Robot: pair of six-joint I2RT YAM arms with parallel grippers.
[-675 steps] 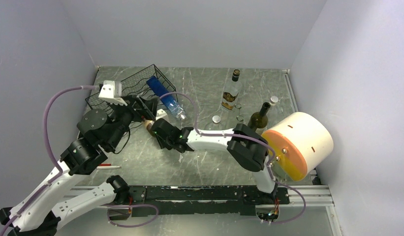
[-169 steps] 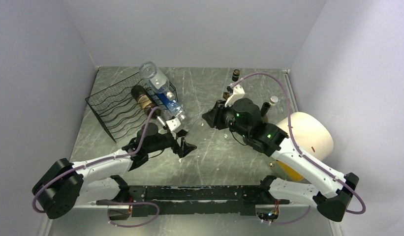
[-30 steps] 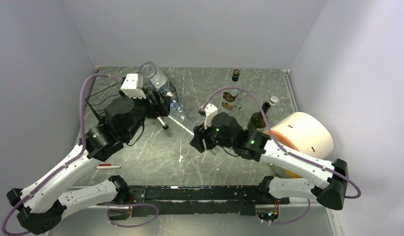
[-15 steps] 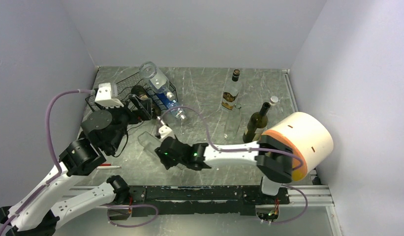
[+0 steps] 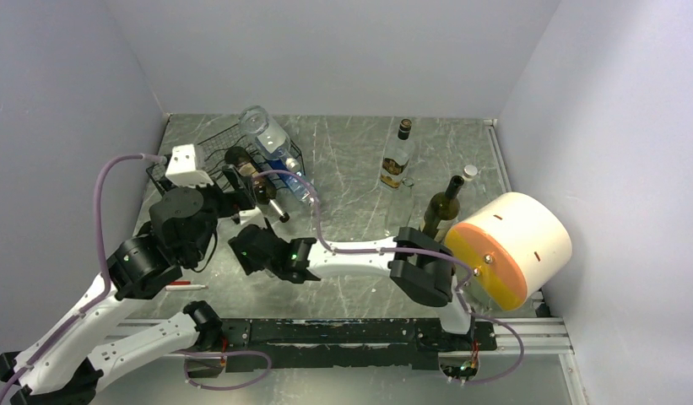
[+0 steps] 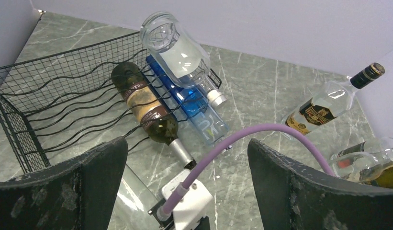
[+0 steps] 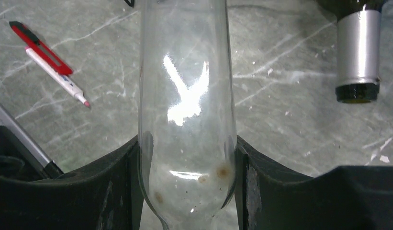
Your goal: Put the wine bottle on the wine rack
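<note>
The black wire wine rack (image 5: 170, 169) stands at the back left and also shows in the left wrist view (image 6: 50, 100). It holds a dark wine bottle (image 6: 146, 108), a blue bottle (image 6: 199, 112) and a big clear bottle (image 6: 177, 48) on top. My right gripper (image 5: 246, 246) reaches far left and is shut on a clear glass bottle (image 7: 187, 96), fingers (image 7: 113, 187) tight on both sides. That bottle lies low in front of the rack (image 6: 132, 191). My left gripper (image 6: 187, 143) is open and empty above it, next to the rack (image 5: 241, 196).
A labelled clear bottle (image 5: 397, 160) and a dark green bottle (image 5: 440, 207) stand at the back right. A big cream and orange cylinder (image 5: 511, 249) lies at the right. A red and white pen (image 7: 46, 57) lies near the left arm. The dark bottle's neck (image 7: 358, 52) juts out beside the held bottle.
My right arm has swung left from the table's middle, carrying the clear bottle to the front of the rack. My left gripper has drawn back a little from the rack.
</note>
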